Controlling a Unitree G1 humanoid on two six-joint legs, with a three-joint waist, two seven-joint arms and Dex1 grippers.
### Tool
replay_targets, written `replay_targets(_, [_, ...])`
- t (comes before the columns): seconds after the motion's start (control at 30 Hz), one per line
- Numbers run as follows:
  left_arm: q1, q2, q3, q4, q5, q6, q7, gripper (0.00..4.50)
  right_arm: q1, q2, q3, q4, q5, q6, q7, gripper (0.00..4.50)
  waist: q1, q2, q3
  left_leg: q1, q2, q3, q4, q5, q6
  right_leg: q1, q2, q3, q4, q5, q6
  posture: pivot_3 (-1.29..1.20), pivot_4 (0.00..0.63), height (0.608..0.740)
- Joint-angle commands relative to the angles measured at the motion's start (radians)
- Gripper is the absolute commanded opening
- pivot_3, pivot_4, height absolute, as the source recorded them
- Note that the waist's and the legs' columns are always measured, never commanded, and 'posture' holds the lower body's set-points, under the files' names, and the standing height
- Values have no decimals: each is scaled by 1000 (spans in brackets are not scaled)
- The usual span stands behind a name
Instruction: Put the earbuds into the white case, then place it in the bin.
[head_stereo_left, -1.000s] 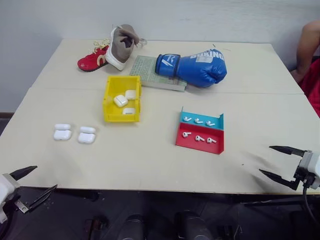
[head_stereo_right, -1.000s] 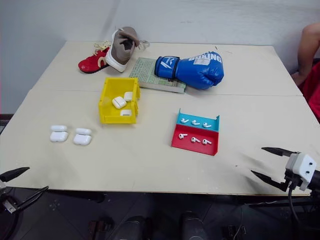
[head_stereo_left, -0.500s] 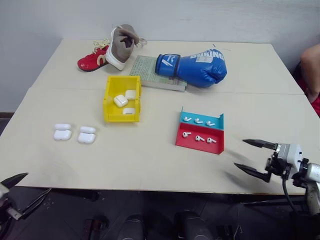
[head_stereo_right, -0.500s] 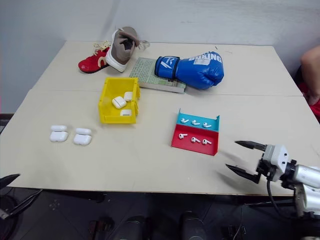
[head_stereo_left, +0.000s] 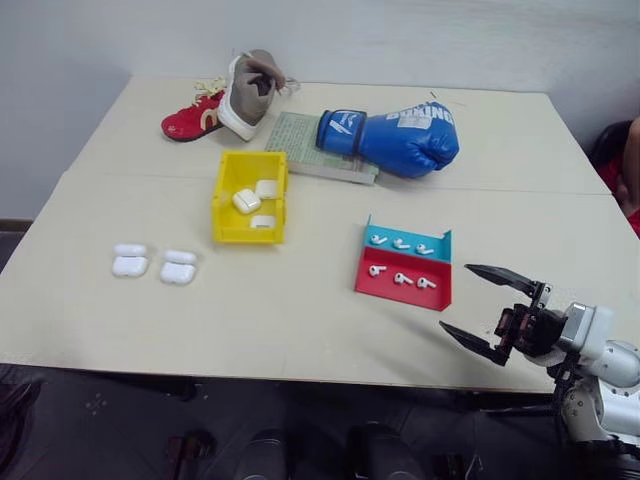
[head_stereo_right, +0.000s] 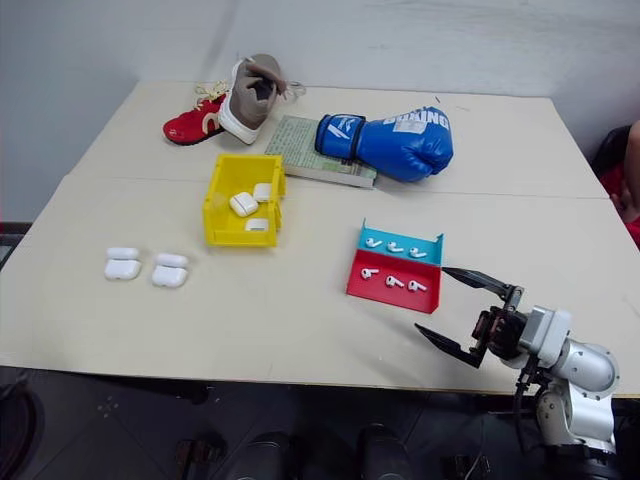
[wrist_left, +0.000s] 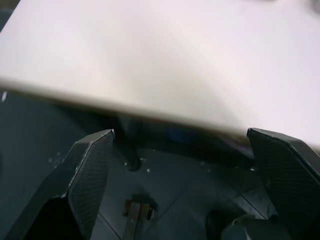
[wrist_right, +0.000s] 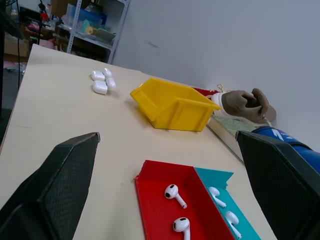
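Observation:
Several white earbuds (head_stereo_left: 400, 277) lie in a flat red and teal tray (head_stereo_left: 435, 297) right of the table's middle. Two white cases (head_stereo_left: 130, 262) (head_stereo_left: 179, 268) lie side by side on the left, apparently with lids open. The yellow bin (head_stereo_left: 222, 190) stands behind them with three more white cases (head_stereo_left: 246, 200) inside. My right gripper (head_stereo_left: 455, 296) hovers open and empty just right of the tray, near the front edge. In the right wrist view the tray (wrist_right: 155, 200) and earbuds (wrist_right: 172, 191) sit close ahead. My left gripper (wrist_left: 180, 131) is open and empty, facing the table's front edge (wrist_left: 125, 107).
At the far side lie a red shoe (head_stereo_left: 190, 117), a grey shoe (head_stereo_left: 248, 85), a green book (head_stereo_left: 300, 140) and a blue boxing glove (head_stereo_left: 400, 135). A person's arm (head_stereo_left: 632, 160) shows at the right edge. Bare tabletop lies between the cases and the tray.
My right gripper has swung left along the front edge, closer to the tray, still open. My left gripper has dropped out of the eye views. The person's arm has drawn back.

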Motion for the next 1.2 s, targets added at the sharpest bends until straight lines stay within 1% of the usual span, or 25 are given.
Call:
replay_targets(0.03, [-152,212,-23,28,-64,261,71,4467,-8,-4,-1,14,2,-18,8,4500,0,0,0,0,0,0,0,0,0,0,0,0,0,0,0,0,150,740])
replay_targets(0.07, [-224,295,-74,77,-67,348,82,4467,-15,-6,3,15,1,-11,4,4500,2,1,0,0,0,0,0,0,-1,0,0,0,1,0,0,0,150,740])
replay_targets(0.1, [-276,347,-112,112,-64,410,89,4467,-19,-7,6,16,0,-7,1,4500,-1,1,0,0,0,-1,0,1,-1,0,1,-1,2,0,0,0,150,740])
replay_targets(0.17, [-434,456,-265,187,-45,489,110,4467,-33,-11,20,-10,-7,19,-23,4500,-4,2,1,0,-1,0,0,1,-1,-1,1,0,2,0,0,0,150,740])
replay_targets(0.23, [-561,503,-378,234,-27,521,115,4467,-41,-13,31,-33,-14,37,-45,4500,-15,3,1,0,-1,2,-1,1,-1,-3,1,1,6,0,0,0,150,740])
replay_targets(0.27, [-647,528,-475,257,-11,540,114,4467,-47,-13,38,-51,-19,51,-62,4500,-21,3,1,0,-1,3,-1,1,-1,-5,1,1,10,0,0,0,150,740])
replay_targets(0.33, [-818,529,-630,311,31,540,116,4467,-55,-13,53,-101,-29,84,-104,4500,-19,3,2,-2,-1,4,-1,1,-2,-10,2,1,16,0,0,0,150,740])
replay_targets(0.4, [-974,499,-761,380,85,543,113,4467,-53,-14,65,-160,-40,119,-147,4500,-10,2,1,-3,-1,4,0,1,-3,-12,3,1,19,0,0,0,150,740])
replay_targets(0.5, [-1132,459,-911,480,179,520,103,4467,-45,-19,77,-218,-52,156,-193,4500,-1,2,1,-6,-1,4,2,1,-3,-18,4,1,25,0,0,0,150,740])
replay_targets(0.57, [-1204,431,-971,534,222,514,85,4467,-37,-22,76,-238,-56,170,-211,4500,1,2,1,-10,-2,5,4,1,-3,-22,3,2,28,0,0,0,150,740])
replay_targets(0.63, [-1255,405,-1013,576,253,515,65,4467,-33,-24,76,-247,-60,179,-222,4500,1,2,1,-18,-2,4,11,1,-3,-27,4,1,29,0,0,0,150,740])
replay_targets(0.8, [-1343,347,-1063,662,329,487,31,4467,-37,-26,75,-244,-63,186,-228,4500,0,0,2,-19,-2,4,17,0,-2,-25,4,1,30,0,0,0,150,740])
replay_targets(1.0, [-1412,310,-1131,727,421,437,-20,4467,-42,-29,67,-213,-57,172,-209,4500,1,0,2,-18,-1,4,18,1,-3,-25,4,1,31,0,0,0,150,740])
replay_targets(1.2, [-1471,254,-1171,793,490,412,-58,4467,-40,-24,60,-195,-58,153,-199,4500,2,0,2,-18,-1,4,18,1,-3,-25,4,1,31,0,0,0,150,740])
